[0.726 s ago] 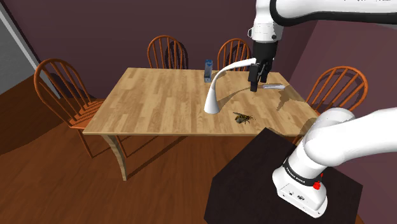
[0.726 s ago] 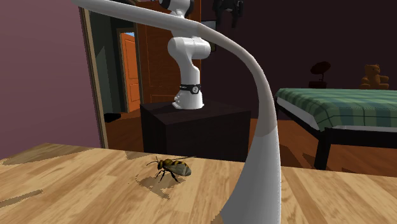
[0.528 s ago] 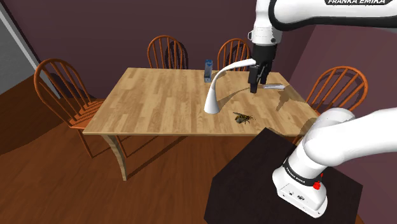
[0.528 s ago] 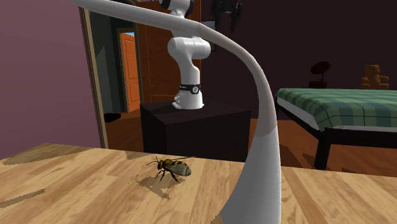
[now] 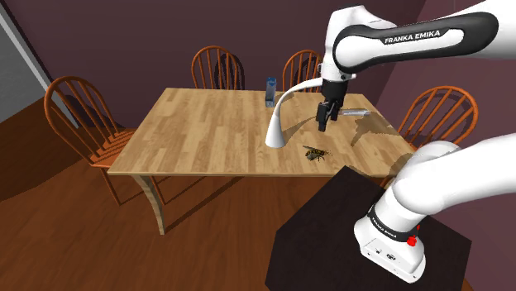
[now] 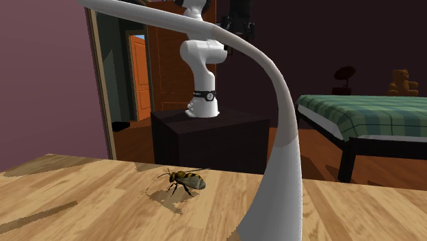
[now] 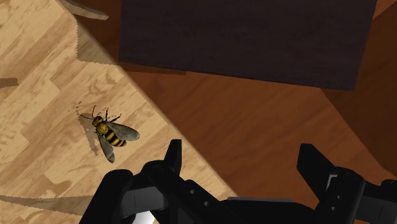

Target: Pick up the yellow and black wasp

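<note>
Wooden table [image 5: 207,124], near its edge: the wasp [image 7: 111,135] lies flat, below the gripper [image 7: 242,156] and outside the gap between its fingers [image 7: 173,154], which stand spread and empty. Expect a light, fragile item; thin wings and legs may slip or snap. Grasp across the striped body.

The wasp [image 7: 111,135] was banded yellow and black with grey wings; the table [image 5: 207,124] showed pale wood grain; the bedspread [image 6: 363,113] was green plaid.
</note>
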Motion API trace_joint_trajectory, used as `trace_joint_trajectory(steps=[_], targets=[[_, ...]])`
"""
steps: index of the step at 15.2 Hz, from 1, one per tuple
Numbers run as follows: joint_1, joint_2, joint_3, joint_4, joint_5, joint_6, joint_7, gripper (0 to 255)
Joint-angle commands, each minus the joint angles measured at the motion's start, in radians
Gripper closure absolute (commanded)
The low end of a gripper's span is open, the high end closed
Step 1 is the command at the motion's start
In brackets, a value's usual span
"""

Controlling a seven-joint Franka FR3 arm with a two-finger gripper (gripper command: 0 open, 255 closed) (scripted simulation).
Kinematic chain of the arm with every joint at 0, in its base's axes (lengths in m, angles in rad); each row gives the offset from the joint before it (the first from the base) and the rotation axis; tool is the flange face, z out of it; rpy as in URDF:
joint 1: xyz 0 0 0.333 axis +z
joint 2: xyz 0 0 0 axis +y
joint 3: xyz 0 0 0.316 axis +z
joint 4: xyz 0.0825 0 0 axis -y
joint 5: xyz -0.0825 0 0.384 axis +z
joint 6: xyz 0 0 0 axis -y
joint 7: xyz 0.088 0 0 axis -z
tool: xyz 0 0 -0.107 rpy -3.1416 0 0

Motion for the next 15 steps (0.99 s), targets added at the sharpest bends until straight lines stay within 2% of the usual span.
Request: trace_joint_trajectory(steps=[1, 9, 15], targets=[[-0.018, 0.04, -0.027, -0.026, -0.022, 0.077, -0.026, 0], [-0.072, 0.275, -0.123, -0.065, -0.079, 0.381, -0.11, 0], [-0.097, 0.505, -0.191, -0.028, -0.074, 0.598, -0.187, 0]])
